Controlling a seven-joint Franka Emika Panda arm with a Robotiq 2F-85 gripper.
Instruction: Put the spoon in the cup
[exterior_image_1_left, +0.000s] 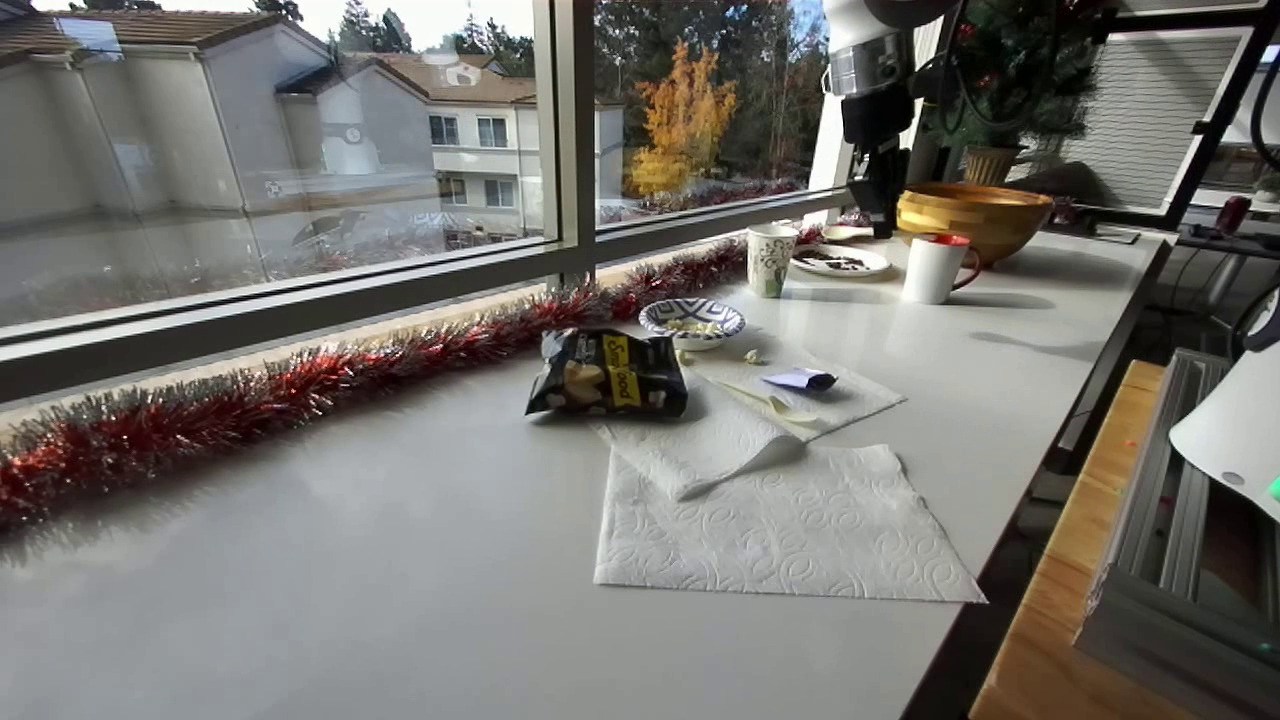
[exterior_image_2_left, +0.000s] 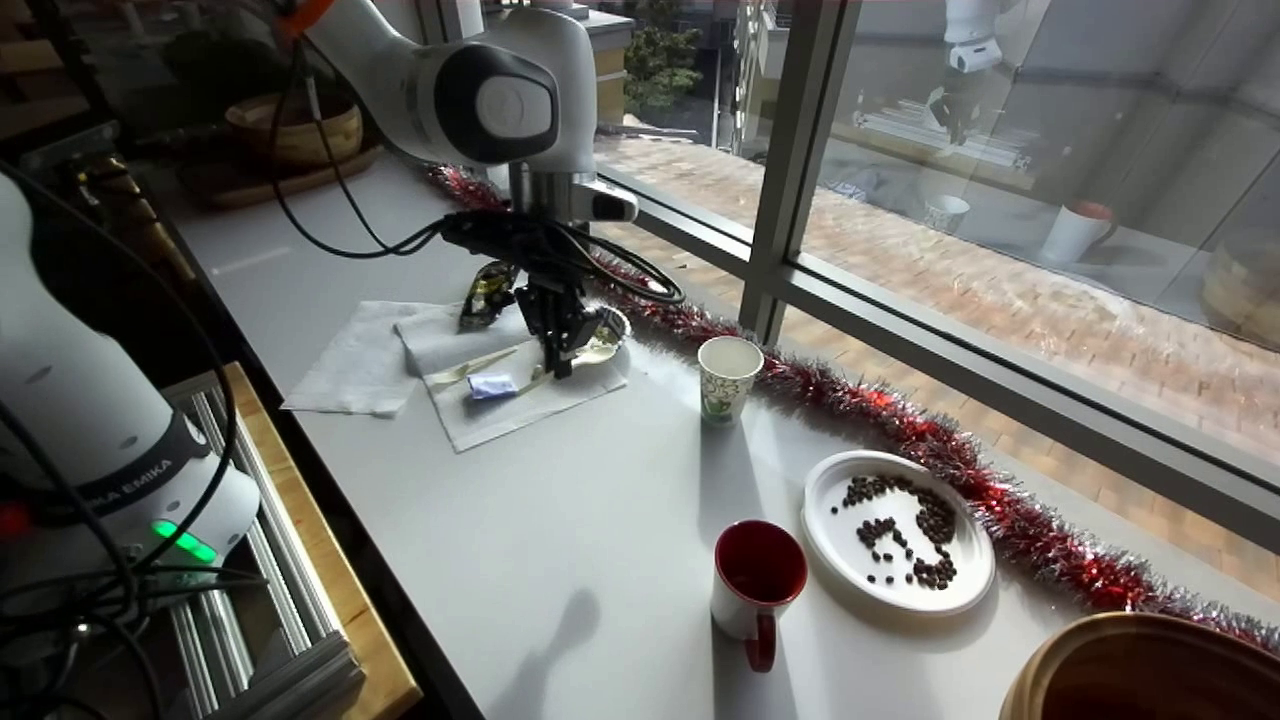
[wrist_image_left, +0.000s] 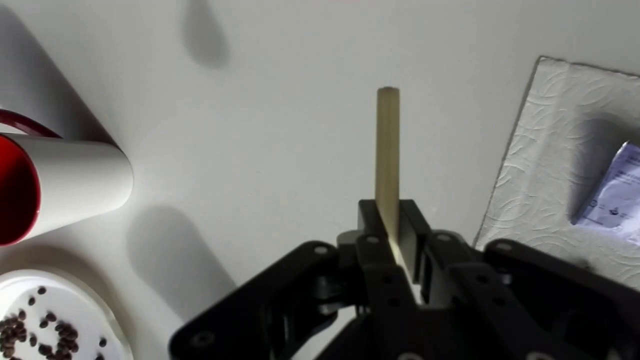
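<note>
Both jaws of the pincer (wrist_image_left: 393, 216) press against the handle of the spoon (wrist_image_left: 388, 142), apart only by its thickness. Below, the counter (exterior_image_2_left: 560, 500) carries a paper towel (exterior_image_2_left: 480, 422) well apart from the white plate (exterior_image_2_left: 822, 500), a red-lined mug (exterior_image_2_left: 752, 590) just beside that plate, and a paper cup (exterior_image_2_left: 728, 385) near it, toward the towel; this last is likely the goal. The spoon looks raised, between towel and plate in the wrist view, so pick-up seems done and the carry in hand. Next calls for aligning it over the paper cup, tipping one end down, since it appears nearly level, lowering it past the rim, then releasing.
</note>
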